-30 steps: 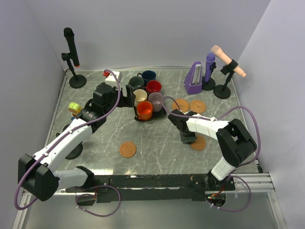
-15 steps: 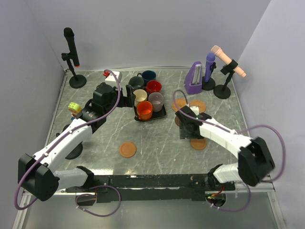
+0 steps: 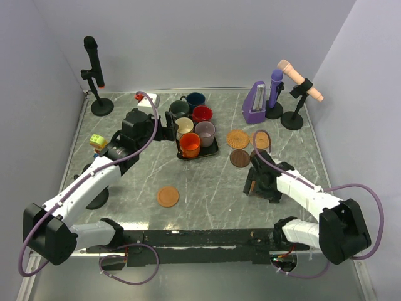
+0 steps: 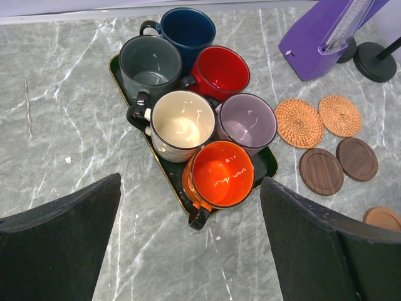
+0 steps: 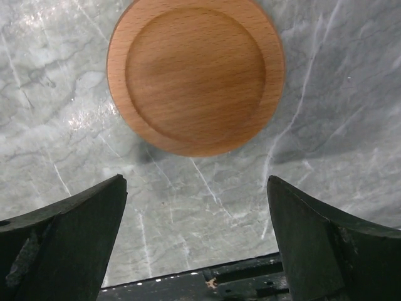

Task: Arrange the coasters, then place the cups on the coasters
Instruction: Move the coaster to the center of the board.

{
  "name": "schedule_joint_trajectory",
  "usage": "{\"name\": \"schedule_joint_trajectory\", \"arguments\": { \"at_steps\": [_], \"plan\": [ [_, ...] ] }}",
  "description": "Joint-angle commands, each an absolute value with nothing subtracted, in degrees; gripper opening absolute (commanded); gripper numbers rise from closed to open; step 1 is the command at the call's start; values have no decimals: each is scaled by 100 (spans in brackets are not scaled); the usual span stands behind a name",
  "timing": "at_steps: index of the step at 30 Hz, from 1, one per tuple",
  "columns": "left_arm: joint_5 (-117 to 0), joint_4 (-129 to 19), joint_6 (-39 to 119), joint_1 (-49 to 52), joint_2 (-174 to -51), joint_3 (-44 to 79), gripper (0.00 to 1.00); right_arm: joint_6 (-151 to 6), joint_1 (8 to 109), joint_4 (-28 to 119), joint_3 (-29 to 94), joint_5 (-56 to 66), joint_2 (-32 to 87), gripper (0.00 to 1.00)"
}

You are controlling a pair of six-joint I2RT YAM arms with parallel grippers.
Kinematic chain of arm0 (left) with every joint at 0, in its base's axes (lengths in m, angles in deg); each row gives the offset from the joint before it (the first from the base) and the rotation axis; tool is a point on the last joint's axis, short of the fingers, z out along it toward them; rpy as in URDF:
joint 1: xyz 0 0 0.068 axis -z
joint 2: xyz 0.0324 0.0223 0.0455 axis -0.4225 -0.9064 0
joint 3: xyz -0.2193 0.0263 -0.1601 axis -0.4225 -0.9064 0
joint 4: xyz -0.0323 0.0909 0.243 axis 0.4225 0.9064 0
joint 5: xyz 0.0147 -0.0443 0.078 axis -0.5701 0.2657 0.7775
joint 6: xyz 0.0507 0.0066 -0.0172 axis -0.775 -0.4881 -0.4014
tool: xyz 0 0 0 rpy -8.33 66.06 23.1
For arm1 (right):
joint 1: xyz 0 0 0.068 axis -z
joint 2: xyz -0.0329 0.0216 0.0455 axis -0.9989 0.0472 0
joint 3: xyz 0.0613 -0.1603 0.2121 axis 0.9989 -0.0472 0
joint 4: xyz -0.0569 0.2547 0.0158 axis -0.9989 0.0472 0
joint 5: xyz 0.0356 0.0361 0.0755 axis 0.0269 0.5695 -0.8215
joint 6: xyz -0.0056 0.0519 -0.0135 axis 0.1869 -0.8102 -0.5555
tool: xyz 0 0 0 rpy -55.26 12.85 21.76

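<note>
Ahead of the right end effector point(image 5: 195, 179), just beyond its fingertips, a smooth tan wooden coaster point(image 5: 195, 75) with a recessed centre lies face-up on the grey marbled tabletop point(image 5: 326, 125). The fingers point(image 5: 69, 232) stand wide apart. Neither finger touches the coaster, and only bare tabletop shows between them. Nothing is gripped.

Left end effector point(image 3: 170, 127): fingers fully spread, nothing held, nothing touched. In its wrist view the black tray point(image 4: 270, 164) sits directly ahead, between and beyond the fingertips. All six cups stand packed together in the tray:
- orange cup point(image 4: 220, 174): nearest the fingers;
- cream cup point(image 4: 183, 122) and mauve-grey cup point(image 4: 247, 120): side by side, just beyond the orange cup;
- dark grey-green cup point(image 4: 150, 61) and red cup point(image 4: 219, 70): next row out;
- navy cup point(image 4: 186, 28): farthest from the fingers.

To the right of the left end effector, past the tray, four coasters lie in a tight group. The two woven coasters point(image 4: 299, 123) point(image 4: 339, 115) are side by side on the far side. The two dark brown coasters point(image 4: 321, 170) point(image 4: 357, 158) are side by side just nearer.

A second tan coaster point(image 3: 168, 196) lies alone on the tabletop, well apart from the group. It is to the left of the right end effector and nearer the arm bases than the left end effector.
</note>
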State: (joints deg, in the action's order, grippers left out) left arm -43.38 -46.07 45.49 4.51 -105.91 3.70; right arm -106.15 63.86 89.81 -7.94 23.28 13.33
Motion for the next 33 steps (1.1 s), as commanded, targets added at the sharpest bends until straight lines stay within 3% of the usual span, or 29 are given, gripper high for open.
{"name": "schedule_joint_trajectory", "arguments": {
  "at_steps": [1,7,33],
  "plan": [
    [-4287,-4738,4572,472,-10351,433,97,-10701,6629,8598,-971,2012,1290,99],
    [-4296,-4729,4563,472,-10360,433,97,-10657,6857,8448,-945,1906,1536,99],
    [-4304,-4747,4581,480,-10378,424,97,-9999,7938,8088,-690,1985,2336,74]
  ]
}}
